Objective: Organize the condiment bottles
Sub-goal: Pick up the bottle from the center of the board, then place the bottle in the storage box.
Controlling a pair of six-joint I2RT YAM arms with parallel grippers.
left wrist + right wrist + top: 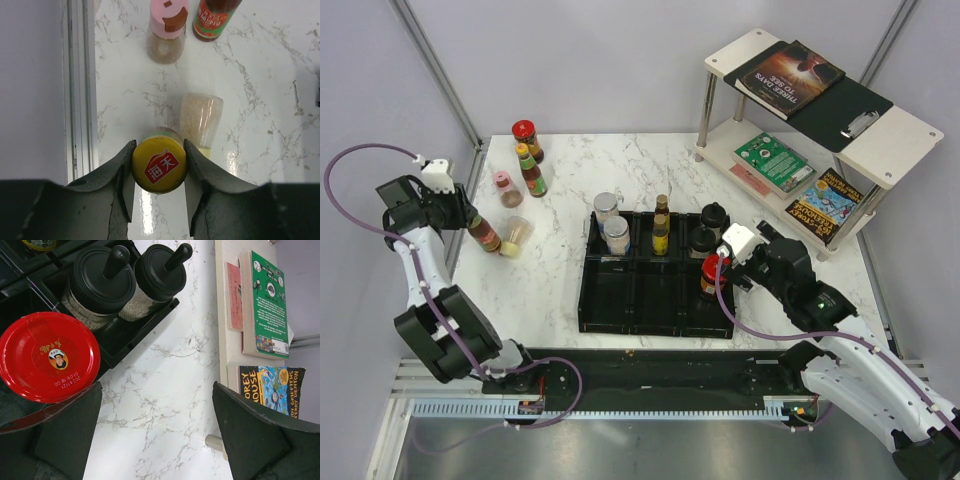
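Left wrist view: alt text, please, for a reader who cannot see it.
The left gripper has its jaws shut on a yellow-capped bottle over the marble table. Beyond it are a clear jar of pale grains, a pink-lidded shaker and a red-labelled bottle.

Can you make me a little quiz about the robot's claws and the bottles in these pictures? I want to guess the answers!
1. True or false: the left claw is shut on the yellow-capped bottle.
2. Pick one: what colour is the lid of the shaker? A) pink B) blue C) green
3. Fill in the missing word: the jar next to the open right claw has a ____ cap.

Key: 1 true; 2 A; 3 red.
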